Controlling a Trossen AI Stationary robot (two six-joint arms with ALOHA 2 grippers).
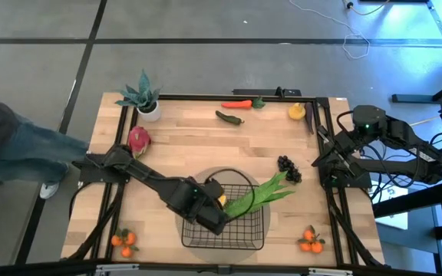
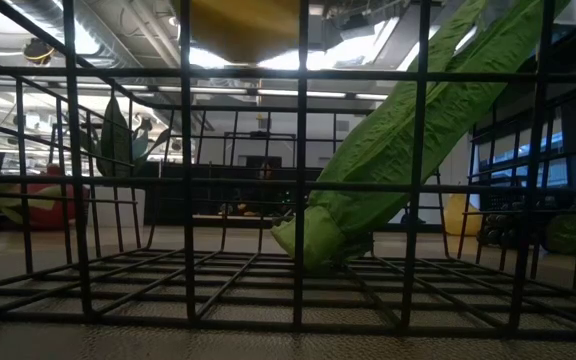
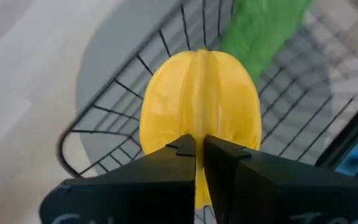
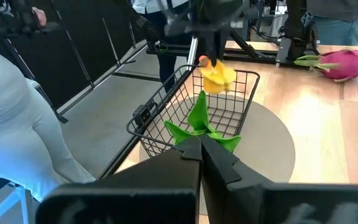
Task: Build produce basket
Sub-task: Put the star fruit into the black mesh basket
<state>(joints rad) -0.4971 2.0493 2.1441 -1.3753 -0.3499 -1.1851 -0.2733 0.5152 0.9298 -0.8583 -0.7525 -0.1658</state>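
I've got the left gripper (image 3: 199,163) pinched shut on the yellow fruit (image 3: 199,112) above the basket (image 1: 255,238) by the table's near edge (stalks (image 1: 261,195) inside), and releasing off-centre could bounce it over the low rim.

Black wire basket (image 1: 245,230), pale wood table (image 1: 190,149), seemingly matt cloth stalks (image 1: 263,195).

Left end effector (image 3: 199,155) clamped — extended mid-table, right end effector (image 4: 201,149) shut
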